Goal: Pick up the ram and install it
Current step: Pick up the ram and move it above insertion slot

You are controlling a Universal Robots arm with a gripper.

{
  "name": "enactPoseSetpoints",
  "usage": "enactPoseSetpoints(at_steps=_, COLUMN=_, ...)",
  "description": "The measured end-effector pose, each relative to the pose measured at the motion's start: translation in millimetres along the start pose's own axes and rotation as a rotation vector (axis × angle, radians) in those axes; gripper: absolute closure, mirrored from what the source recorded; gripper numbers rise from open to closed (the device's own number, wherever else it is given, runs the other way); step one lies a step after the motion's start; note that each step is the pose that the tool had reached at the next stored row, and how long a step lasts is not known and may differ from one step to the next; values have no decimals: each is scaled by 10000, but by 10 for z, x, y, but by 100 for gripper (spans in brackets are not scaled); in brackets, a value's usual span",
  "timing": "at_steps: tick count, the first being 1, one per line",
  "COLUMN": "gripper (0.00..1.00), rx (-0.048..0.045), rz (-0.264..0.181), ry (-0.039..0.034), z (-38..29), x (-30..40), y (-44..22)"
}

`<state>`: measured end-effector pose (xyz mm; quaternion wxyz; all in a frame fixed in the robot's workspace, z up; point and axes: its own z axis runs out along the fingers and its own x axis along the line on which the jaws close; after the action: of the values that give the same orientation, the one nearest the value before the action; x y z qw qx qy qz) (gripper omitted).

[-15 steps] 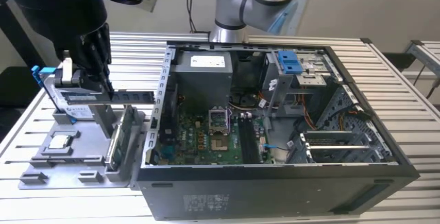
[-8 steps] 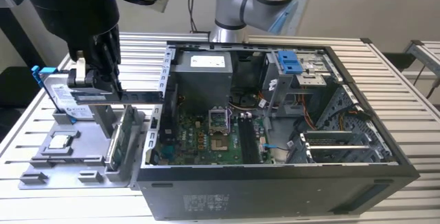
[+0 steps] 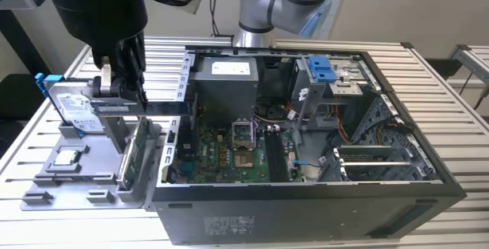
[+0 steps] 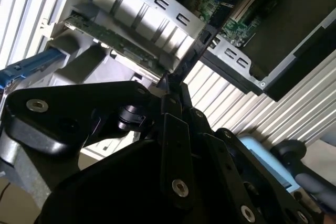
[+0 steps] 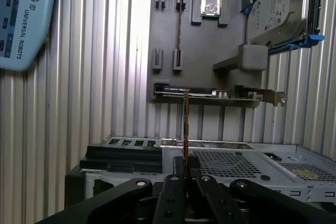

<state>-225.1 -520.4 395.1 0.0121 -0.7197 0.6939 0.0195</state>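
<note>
The ram [image 3: 164, 108], a long, thin, dark memory stick, is clamped between the fingers of the black tool [image 3: 114, 91], which are closed narrowly near the middle of it. In the exterior view it hangs level in the air above the grey slotted holder tray [image 3: 68, 174], one end reaching the side wall of the open dark computer case [image 3: 306, 209]. In the first wrist view it shows edge-on as a thin brown line [image 5: 186, 124] rising from the tool [image 5: 186, 174]. A silver hard drive in a blue bracket [image 3: 73, 109] stands on the tray, just beside the tool. Tray and case rest on the slatted metal worktop [image 3: 458, 146].
</note>
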Motion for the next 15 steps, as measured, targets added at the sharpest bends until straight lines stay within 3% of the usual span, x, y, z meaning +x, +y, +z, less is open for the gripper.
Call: enactPoseSetpoints(at_steps=15, gripper=86, rx=-3, rz=0, ry=0, z=-3, x=10, y=-266)
